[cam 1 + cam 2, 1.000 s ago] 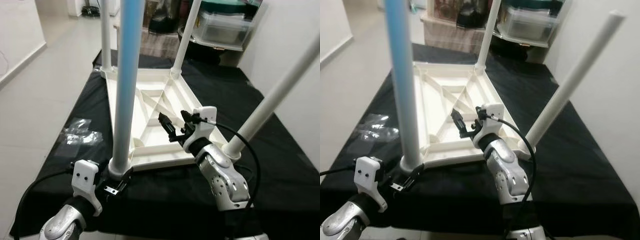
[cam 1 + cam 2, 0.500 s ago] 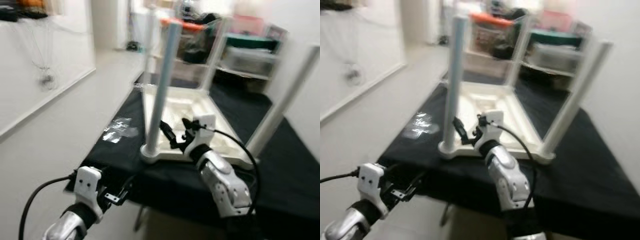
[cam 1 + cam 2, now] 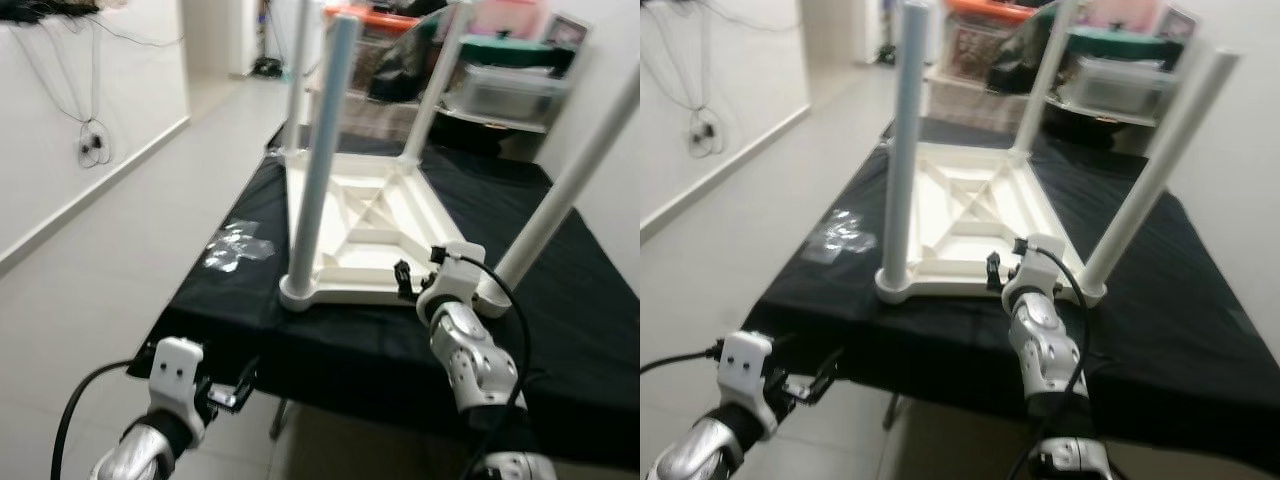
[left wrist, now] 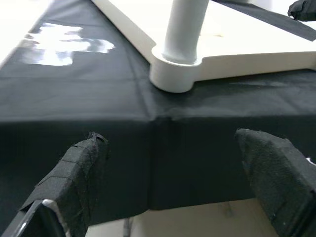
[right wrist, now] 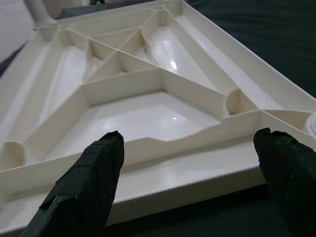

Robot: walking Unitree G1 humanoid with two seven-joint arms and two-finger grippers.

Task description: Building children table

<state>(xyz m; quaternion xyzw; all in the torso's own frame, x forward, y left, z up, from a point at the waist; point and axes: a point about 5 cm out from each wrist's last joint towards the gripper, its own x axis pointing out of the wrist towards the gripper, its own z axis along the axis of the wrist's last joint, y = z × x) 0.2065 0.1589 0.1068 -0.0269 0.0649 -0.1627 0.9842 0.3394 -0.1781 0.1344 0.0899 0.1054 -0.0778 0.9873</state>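
A white children's table [image 3: 365, 225] lies upside down on a black-covered table [image 3: 560, 330], with its legs pointing up. The near left leg [image 3: 322, 150] looks pale blue and stands in its corner socket [image 4: 177, 74]. The near right leg [image 3: 570, 185] is white and leans outward, and two more legs rise at the far corners. My left gripper [image 3: 238, 385] is open, low and in front of the black table's edge, facing that socket with nothing between its fingers [image 4: 74, 173]. My right gripper [image 3: 408, 280] is open at the tabletop's near rim, facing the ribbed underside [image 5: 148, 108].
A crumpled clear plastic bag [image 3: 236, 246] lies on the black cloth left of the white table. Shelves with storage bins [image 3: 505, 85] stand behind. A white wall with hanging cables [image 3: 90, 150] runs along the left, with open floor [image 3: 120, 270] beside the table.
The camera has pulled back and turned left. My left gripper has left the blue leg's base and now hangs off the table's front edge. My right gripper has drawn back to the rim.
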